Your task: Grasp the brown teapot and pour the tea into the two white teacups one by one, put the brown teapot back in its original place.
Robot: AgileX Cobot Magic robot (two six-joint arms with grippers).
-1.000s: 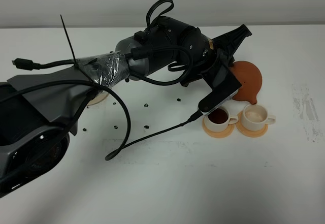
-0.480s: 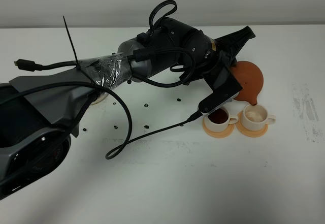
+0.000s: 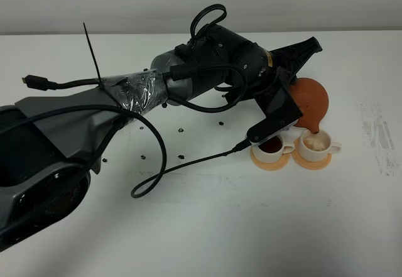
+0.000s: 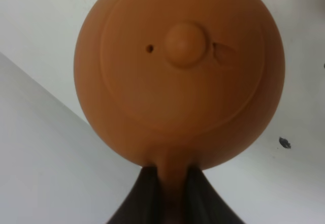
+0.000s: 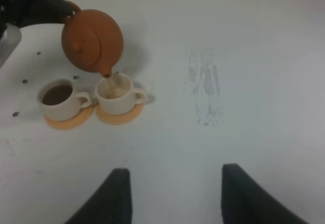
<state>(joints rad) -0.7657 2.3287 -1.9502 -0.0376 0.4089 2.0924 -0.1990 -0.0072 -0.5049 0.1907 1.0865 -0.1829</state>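
The brown teapot [image 3: 311, 98] hangs tilted above the two white teacups, its spout down over the right teacup [image 3: 313, 141]. A thin stream of tea [image 5: 107, 82] runs into that teacup [image 5: 116, 93]. The left teacup [image 3: 271, 145] holds dark tea [image 5: 56, 94]. Each cup stands on an orange saucer [image 3: 272, 162]. My left gripper [image 4: 170, 186] is shut on the teapot's handle, with the lid [image 4: 185, 43] facing its camera. My right gripper [image 5: 172, 196] is open over bare table, nearer the front edge than the cups. Its original place is hidden under the left arm.
The left arm [image 3: 188, 79] stretches across the table from the left, and a black cable [image 3: 157, 164] loops beneath it. Dark specks [image 3: 182, 156] dot the middle. A grey smudge [image 3: 377, 139] marks the table right of the cups.
The left arm has kept the teapot over the right teacup and tipped it further. Tea now falls into the right cup.
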